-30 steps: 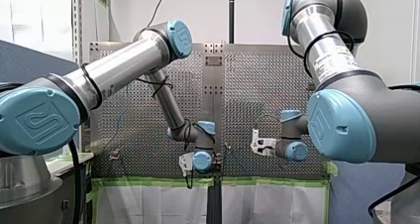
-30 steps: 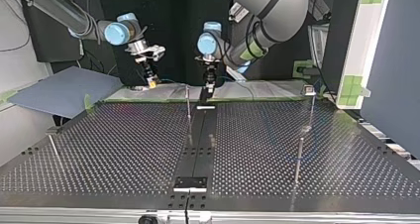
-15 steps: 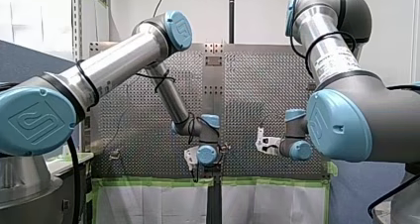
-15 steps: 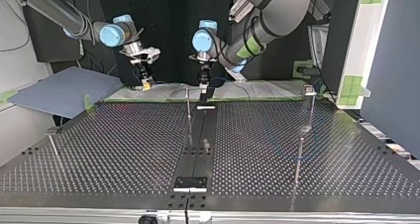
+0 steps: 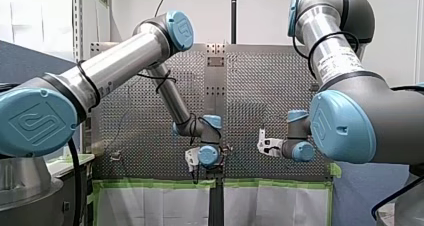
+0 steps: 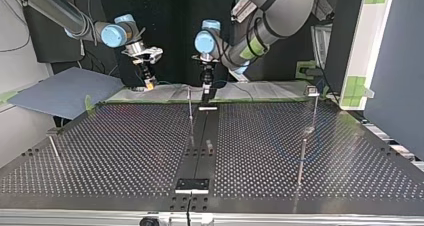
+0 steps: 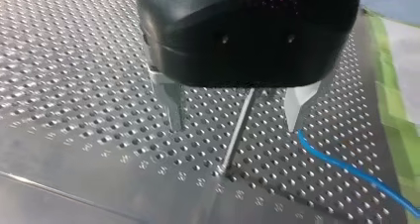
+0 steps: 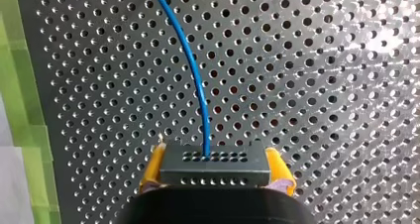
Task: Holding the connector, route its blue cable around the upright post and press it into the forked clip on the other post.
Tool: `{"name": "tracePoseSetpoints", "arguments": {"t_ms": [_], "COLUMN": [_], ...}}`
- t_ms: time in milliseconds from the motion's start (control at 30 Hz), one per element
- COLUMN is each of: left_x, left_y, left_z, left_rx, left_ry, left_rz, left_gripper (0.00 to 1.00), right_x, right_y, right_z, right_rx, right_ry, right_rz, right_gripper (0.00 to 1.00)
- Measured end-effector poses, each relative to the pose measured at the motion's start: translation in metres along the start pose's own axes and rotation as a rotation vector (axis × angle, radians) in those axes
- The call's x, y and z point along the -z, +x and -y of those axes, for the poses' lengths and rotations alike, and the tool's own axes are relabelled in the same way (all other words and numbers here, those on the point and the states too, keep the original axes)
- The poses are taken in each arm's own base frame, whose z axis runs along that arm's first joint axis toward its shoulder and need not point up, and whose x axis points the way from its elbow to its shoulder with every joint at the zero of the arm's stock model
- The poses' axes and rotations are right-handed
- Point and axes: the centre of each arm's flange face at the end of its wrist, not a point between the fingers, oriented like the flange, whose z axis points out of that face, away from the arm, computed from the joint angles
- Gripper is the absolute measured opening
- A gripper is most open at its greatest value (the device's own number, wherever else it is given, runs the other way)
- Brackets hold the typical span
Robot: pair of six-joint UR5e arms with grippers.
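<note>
We see two robot arms over one perforated metal worktop (image 6: 125, 136). Our right gripper (image 8: 217, 159) is closed on the single connector (image 8: 216, 170), a dark block pinched between its yellow pads, near the worktop's green-taped edge. One blue cable (image 8: 197, 85) leaves the connector and curves away across the holes. Our left gripper (image 7: 236, 125) is spread wide and holds nothing. Its two metal fingers stand on either side of a thin upright post (image 7: 233, 144), and the cable lies just beside one finger.

We judge the task to be at an early stage. The connector is in hand, but the cable runs beside the post rather than around it, and nothing shows it pressed into a clip. Both the routing and the pressing are left to do.

In the top view we count four thin posts. We cannot make out which one carries the forked clip.
</note>
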Motion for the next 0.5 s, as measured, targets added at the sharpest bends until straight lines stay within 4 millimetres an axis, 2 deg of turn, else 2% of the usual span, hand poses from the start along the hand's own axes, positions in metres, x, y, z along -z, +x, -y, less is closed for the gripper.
{"name": "tracePoseSetpoints", "arguments": {"t_ms": [500], "left_x": [0.0057], "left_y": [0.0099], "left_z": [-0.0088], "left_rx": [-0.072], "left_ry": [0.065], "left_rz": [-0.157], "left_gripper": [0.99], "right_x": [0.0005], "right_y": [-0.0021], "right_z": [0.0064], "right_rx": [0.011], "right_ry": [0.01], "right_rz": [0.013], "right_gripper": [0.0]}}
